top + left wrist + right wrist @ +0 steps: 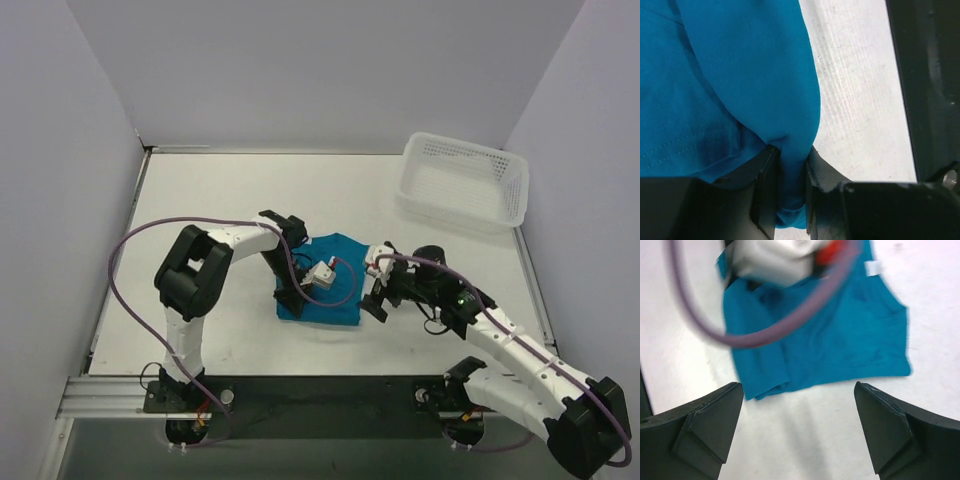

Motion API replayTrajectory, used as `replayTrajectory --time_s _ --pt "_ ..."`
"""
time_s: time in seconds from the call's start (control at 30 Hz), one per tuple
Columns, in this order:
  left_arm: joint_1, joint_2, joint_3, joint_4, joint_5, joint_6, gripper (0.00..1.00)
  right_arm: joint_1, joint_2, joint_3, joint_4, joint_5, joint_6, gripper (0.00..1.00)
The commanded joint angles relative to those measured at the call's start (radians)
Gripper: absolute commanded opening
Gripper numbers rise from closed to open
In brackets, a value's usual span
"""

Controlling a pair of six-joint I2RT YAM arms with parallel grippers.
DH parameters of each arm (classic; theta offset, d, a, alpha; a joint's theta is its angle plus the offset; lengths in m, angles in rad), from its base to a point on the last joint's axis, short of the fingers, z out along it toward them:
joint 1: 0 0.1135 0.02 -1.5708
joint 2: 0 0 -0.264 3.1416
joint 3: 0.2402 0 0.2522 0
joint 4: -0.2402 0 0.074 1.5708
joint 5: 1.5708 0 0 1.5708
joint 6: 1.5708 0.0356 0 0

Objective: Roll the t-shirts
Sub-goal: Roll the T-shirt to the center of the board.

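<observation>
A folded teal-blue t-shirt (335, 290) lies in the middle of the table. My left gripper (297, 298) is at its left edge, shut on a fold of the t-shirt (790, 165) that is pinched between the two black fingers (765, 200). My right gripper (377, 300) is open and empty just right of the shirt, above bare table. In the right wrist view the t-shirt (840, 340) lies ahead of the wide-apart fingers (705, 425), with the left wrist and its purple cable (770, 332) over it.
A white perforated plastic basket (463, 180) stands at the back right corner. Grey walls close in the table on the left, back and right. The left arm's purple cable (200, 222) loops above the table's left side.
</observation>
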Motion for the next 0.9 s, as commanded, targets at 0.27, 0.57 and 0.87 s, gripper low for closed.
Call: replayTrajectory --time_s 0.27,0.57,0.87 --pt "0.029 0.138 0.143 -0.258 0.115 0.095 0.16 0.244 -0.01 -0.199 0.168 -0.011 -0.182 0.98" --pt "0.037 0.163 0.173 -0.286 0.118 0.104 0.16 0.258 0.197 -0.185 0.334 -0.046 -0.197 0.96" --pt "0.04 0.187 0.196 -0.329 0.124 0.133 0.17 0.269 0.373 -0.12 0.397 -0.028 -0.183 0.84"
